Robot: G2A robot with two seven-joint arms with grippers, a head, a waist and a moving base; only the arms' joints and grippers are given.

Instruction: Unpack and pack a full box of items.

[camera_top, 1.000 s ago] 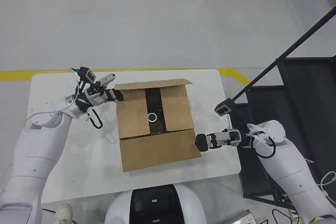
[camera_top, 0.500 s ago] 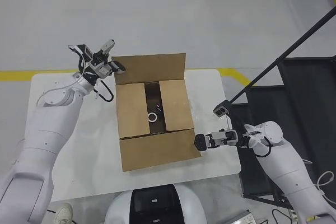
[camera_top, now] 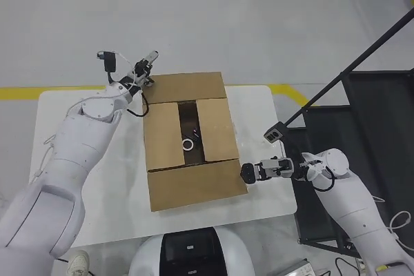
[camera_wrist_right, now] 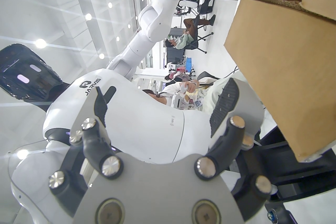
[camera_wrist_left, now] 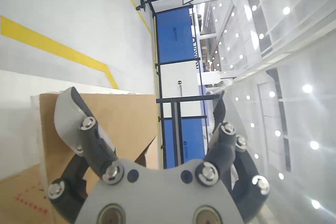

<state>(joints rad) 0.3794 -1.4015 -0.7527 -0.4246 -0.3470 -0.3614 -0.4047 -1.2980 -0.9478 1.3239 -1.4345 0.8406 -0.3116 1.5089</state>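
A brown cardboard box stands in the middle of the white table. Its far flap is folded back and its near flap lies outward. The two side flaps lie inward, leaving a gap where a white ring and a small dark item show. My left gripper is open at the far flap's left corner, with one finger lying against the cardboard. My right gripper is open and empty beside the near flap's right edge; the box stands close by.
A dark metal rack stands just past the table's right edge, close behind my right arm. A yellow floor line runs beyond the far edge. Bare tabletop lies left of the box.
My left gripper has moved from the box's left side up to its far left corner, and the far flap has swung from upright to folded back. The right gripper has barely moved.
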